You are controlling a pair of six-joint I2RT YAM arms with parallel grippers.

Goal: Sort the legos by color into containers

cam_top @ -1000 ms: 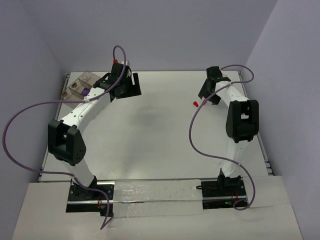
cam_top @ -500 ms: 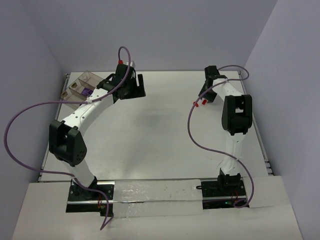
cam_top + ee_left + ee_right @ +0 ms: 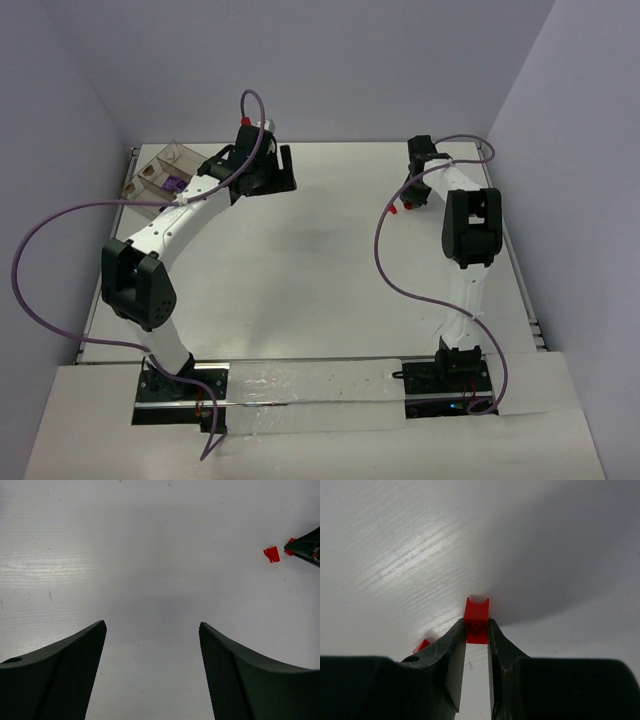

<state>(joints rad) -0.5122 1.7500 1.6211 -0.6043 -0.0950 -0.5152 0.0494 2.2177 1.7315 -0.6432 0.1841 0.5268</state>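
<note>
My right gripper (image 3: 477, 628) is shut on a small red lego (image 3: 476, 611), low at the table on the right. The piece has a curved notch on its far end. A second red lego (image 3: 422, 645) lies loose just left of the fingers, and the left wrist view also shows it (image 3: 271, 554). From above, red (image 3: 397, 210) shows at the right gripper's (image 3: 410, 198) tip. My left gripper (image 3: 152, 625) hangs open over bare table, at the back left (image 3: 283, 172). The clear tray of containers (image 3: 152, 165) sits at the far left corner with a purple lego (image 3: 172, 185) inside.
The white table (image 3: 310, 260) is walled by grey panels on three sides. Purple cables loop from both arms. The right gripper's tip (image 3: 306, 547) shows at the right edge of the left wrist view.
The right gripper has drawn in over the red lego and closed on it. The left gripper has drifted a little to the right, still open.
</note>
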